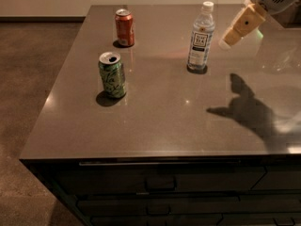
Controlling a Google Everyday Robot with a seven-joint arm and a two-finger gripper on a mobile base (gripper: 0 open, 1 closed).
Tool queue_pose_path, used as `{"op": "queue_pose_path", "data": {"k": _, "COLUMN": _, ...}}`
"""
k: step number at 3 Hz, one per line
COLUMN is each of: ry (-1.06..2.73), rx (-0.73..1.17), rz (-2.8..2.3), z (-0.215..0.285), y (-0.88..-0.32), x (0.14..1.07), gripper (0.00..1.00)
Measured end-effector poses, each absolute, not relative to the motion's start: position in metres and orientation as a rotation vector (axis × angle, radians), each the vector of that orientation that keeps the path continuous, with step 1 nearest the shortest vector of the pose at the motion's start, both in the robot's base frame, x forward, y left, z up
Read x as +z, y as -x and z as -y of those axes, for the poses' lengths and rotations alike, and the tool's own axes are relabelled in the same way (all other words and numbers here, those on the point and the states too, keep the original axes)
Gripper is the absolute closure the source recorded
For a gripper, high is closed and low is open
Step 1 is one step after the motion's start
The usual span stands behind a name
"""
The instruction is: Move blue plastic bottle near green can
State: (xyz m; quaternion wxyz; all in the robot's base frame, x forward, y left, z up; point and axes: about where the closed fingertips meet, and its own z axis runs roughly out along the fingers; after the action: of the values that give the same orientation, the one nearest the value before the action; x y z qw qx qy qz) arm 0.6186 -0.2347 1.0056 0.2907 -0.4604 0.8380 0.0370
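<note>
The blue plastic bottle [201, 37] stands upright toward the back of the grey table [164, 112], with a white cap and a white-and-dark label. The green can [112, 74] stands upright to its left and nearer the front. My gripper [226, 42] hangs in the air just right of the bottle, at about label height, apart from it. Its tan finger slopes down and left from the arm at the top right corner.
An orange-red can [124, 28] stands at the back left of the table. The table's left edge and front edge drop to a brown floor [28, 79]. Dark drawers [160, 185] sit under the front edge. The arm's shadow [247, 109] lies at the right.
</note>
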Motion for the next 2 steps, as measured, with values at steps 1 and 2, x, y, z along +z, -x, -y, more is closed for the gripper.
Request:
{"op": "queue_pose_path", "data": {"k": 1, "ry": 1.096, "rx": 0.182, "rz": -2.211, "z": 0.234, "y": -0.658, "x": 0.996, "gripper": 0.0}}
{"op": "queue_pose_path", "data": {"k": 2, "ry": 0.998, "rx": 0.242, "rz": -2.188, "z": 0.227, "y": -0.694, "x": 0.986, "gripper": 0.0}}
